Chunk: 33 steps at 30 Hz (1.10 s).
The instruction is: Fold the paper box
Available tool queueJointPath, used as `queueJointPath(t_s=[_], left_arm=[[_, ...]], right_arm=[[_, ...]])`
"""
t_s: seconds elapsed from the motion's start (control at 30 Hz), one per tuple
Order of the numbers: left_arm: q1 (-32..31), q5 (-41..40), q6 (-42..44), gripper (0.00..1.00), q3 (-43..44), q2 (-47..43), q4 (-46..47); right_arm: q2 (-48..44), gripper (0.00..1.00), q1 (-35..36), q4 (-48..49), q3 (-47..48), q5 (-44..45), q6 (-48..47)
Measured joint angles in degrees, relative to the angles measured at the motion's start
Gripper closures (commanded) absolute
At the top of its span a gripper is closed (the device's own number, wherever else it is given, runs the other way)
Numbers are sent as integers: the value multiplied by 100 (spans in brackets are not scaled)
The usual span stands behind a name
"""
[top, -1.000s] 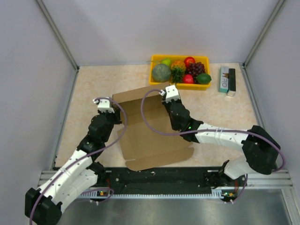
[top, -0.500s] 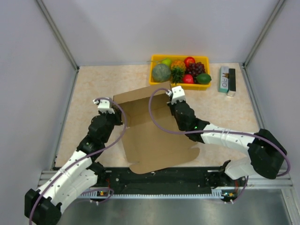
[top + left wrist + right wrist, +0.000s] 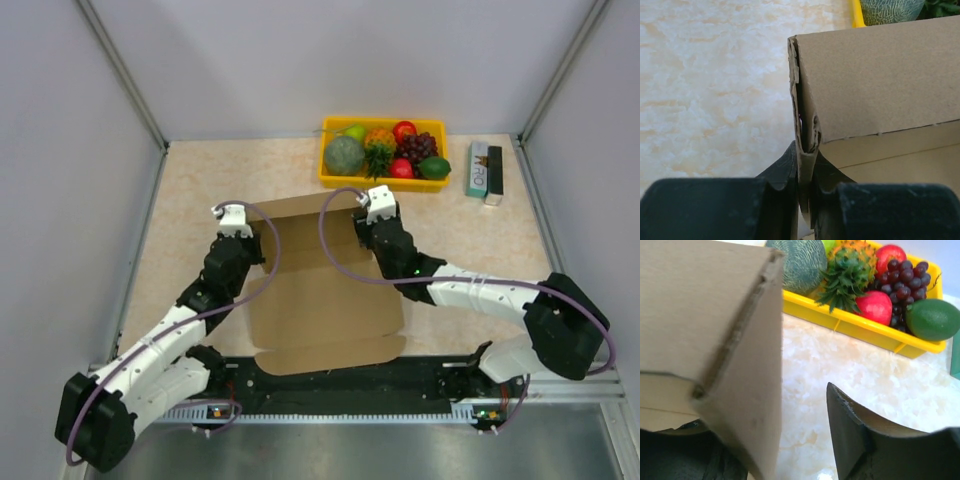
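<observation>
Cardboard notes: left gripper [image 3: 807, 175] pinched shut on the doubled left wall of the paper box [image 3: 320, 300], likely to hold that fold upright, the box lying mid-surface [image 3: 200, 180] near the yellow fruit tray [image 3: 330, 160]; right gripper [image 3: 775, 440] jaws parted around the raised far-right corner, gripping nothing.

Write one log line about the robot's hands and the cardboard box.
left hand: shut on paper box wall | right hand: open beside box corner | far flap: raised
</observation>
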Motion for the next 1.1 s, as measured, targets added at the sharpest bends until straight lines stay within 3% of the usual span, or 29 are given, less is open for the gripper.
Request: queueJointPath(t_s=[0.13,0.23,0.4,0.43,0.5,0.77,0.83,0.93,1.1], left_arm=[[-11,-81,31,59,0,295,120],[-20,-50,15,48,0,332,199],[-20,166,-61,41,-28,184,258],[-20,258,-94,41,-76,52,243],[-20,422,-170,29,-179,-343,96],[-20,1019,-568,15,-223,-2706,-1305],[-20,1058,-713,11,-44,-3025,-1674],[-20,1058,-1008,6,415,-2929,-2280],[-20,868,-1491,2,1377,-1961,-3042]], right_arm=[[-166,37,-341,-46,-278,-479,238],[-323,33,-463,-44,-549,-745,282],[-691,31,-470,-48,-975,-1198,291],[-826,30,-470,-68,-1075,-1281,313],[-1176,29,-470,-125,-1259,-1390,341],[-3032,21,-472,-1088,-1366,-1478,763],[-3261,14,-479,-1464,-1235,-1532,990],[-3257,13,-570,-2096,-929,-1742,1397],[-2712,13,-1408,-3165,-109,-2918,2439]])
